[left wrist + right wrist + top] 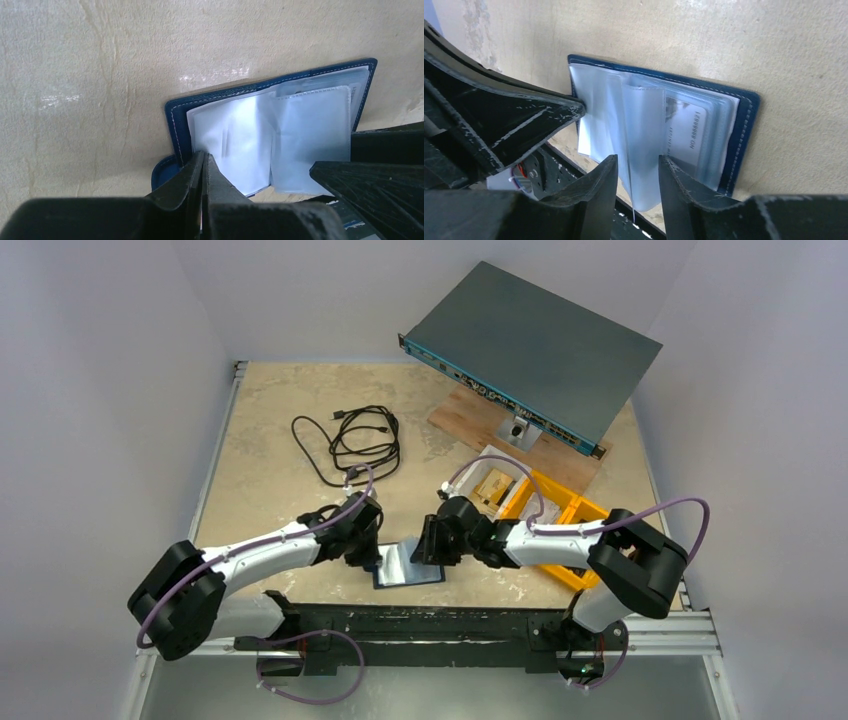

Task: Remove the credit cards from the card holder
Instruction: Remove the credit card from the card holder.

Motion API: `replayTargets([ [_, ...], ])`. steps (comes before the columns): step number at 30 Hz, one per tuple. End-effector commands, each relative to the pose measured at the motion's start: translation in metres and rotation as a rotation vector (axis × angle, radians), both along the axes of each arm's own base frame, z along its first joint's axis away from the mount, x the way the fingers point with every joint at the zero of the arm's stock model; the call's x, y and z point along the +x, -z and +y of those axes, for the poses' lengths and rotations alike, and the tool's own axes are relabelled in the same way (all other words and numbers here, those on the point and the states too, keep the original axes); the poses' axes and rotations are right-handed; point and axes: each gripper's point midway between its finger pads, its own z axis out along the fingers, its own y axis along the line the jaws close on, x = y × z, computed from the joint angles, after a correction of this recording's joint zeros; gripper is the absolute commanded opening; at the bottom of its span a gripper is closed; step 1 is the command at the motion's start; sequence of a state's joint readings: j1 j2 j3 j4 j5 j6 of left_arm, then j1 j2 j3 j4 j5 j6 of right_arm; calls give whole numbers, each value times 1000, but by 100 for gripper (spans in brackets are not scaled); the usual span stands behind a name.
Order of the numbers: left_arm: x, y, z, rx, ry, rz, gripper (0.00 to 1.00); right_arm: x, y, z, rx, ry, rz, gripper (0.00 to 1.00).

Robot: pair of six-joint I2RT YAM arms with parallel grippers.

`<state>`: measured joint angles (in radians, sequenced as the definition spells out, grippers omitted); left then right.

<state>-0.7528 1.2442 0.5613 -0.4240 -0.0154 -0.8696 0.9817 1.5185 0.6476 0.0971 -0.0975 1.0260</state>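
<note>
While the left gripper point(204, 159), pinched shut, sits at the 9 o'clock edge of the card holder point(176, 120), the right gripper point(638, 162) stands narrowly open around a clear sleeve point(644, 120). The holder lies spread open at the 6 o'clock edge of the table point(260, 510). To do this step well, the right gripper should probably close on the card point(686, 132) itself, not on plastic alone.

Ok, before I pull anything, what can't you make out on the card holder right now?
Card count: right wrist view, cloudy sleeves blur everything but one card.
Whether the left jaws pinch the card holder: left wrist view, their own tips cover the contact.
Holder from above: top view, too small, ends under the left arm and right arm.
</note>
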Motion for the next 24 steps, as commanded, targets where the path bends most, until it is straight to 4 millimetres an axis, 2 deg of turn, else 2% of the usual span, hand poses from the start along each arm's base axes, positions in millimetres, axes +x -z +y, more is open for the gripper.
replayTargets([
  [1, 4, 7, 0, 11, 12, -20, 0, 7, -25, 20, 62, -32, -49, 38],
  [6, 5, 7, -3, -1, 16, -22, 0, 6, -37, 36, 101, -54, -53, 45],
  [9, 5, 5, -4, -9, 19, -26, 0, 4, -36, 45, 106, -65, -46, 46],
  [16, 4, -20, -3, -41, 23, -66, 0, 4, -22, 51, 102, -61, -15, 47],
  [24, -1, -41, 6, -53, 20, -98, 0, 9, -36, 60, 134, -59, -24, 54],
])
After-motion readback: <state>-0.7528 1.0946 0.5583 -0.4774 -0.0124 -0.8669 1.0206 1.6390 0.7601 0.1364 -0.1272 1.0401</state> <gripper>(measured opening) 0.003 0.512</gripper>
